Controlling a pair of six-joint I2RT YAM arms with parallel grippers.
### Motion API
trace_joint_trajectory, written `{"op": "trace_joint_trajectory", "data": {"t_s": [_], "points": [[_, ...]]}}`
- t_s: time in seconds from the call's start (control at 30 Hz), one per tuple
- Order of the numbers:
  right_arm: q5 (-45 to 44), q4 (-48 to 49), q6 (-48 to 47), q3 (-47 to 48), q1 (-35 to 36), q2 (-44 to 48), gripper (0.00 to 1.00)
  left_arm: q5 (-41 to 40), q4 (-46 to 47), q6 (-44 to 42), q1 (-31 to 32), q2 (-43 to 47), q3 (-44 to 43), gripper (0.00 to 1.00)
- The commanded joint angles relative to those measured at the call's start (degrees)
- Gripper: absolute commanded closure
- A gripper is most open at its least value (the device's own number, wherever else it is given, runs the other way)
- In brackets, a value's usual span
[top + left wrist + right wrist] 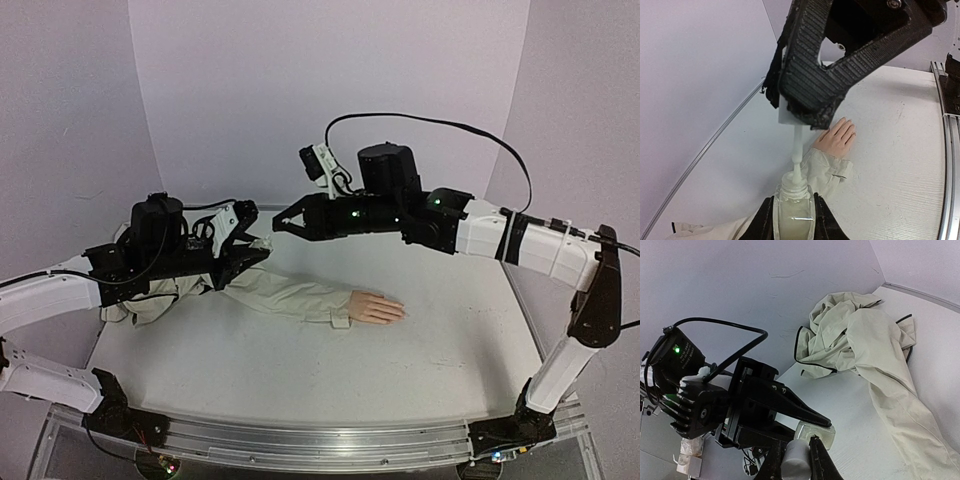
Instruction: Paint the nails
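What matters here is the small peach, skin-coloured mannequin hand (376, 307). It lies flat on the white table (300, 380), below the right gripper (284, 222) and off toward that arm's own base, well apart from the tips. Its long axis carries on from the beige cloth sleeve (285, 293), with the fingers pointing away from the left gripper (793, 205). That puts the nails (852, 126), too tiny to tell one from another, at the end farthest from both grippers. The right arm looks the nearer, and it carries the tool. Its ribbed black fingers are pinched on a white matte cap (796, 459), and a thin pale brush stem (798, 145) drops from it into the neck of a small clear glass bottle (796, 222) of pale liquid. The bottle stands upright just under the cap, clamped between the left gripper's fingers. I'd judge the brush must lift clear, then swing down and across to the fingertips.
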State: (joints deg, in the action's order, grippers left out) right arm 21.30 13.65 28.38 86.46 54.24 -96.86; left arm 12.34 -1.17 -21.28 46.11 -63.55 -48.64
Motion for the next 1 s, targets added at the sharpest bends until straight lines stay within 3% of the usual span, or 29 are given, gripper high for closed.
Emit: {"op": "trace_joint_trajectory", "data": {"t_s": [0.0,0.33,0.57,0.67,0.97], "points": [[-0.38,3.66,0.18,-0.2,-0.36,3.48,1.0,0.93,1.52,-0.61,0.21,0.28,-3.12,1.0],[-1.48,4.1,0.36,-0.82,-0.57,4.29,1.0,0.61,1.52,-0.68,0.23,0.43,-3.04,1.0],[-3.67,4.06,0.73,-5.93,-2.81,10.06,1.0,-2.15,1.52,0.73,0.21,0.62,-2.95,1.0],[-4.0,3.82,1.72,-11.37,-5.7,14.62,1.0,-4.04,1.52,1.17,0.23,0.55,-3.11,1.0],[-5.34,0.34,5.19,-39.73,-19.74,31.3,1.0,-5.07,2.46,2.14,-0.66,1.36,-2.97,1.0]]}}
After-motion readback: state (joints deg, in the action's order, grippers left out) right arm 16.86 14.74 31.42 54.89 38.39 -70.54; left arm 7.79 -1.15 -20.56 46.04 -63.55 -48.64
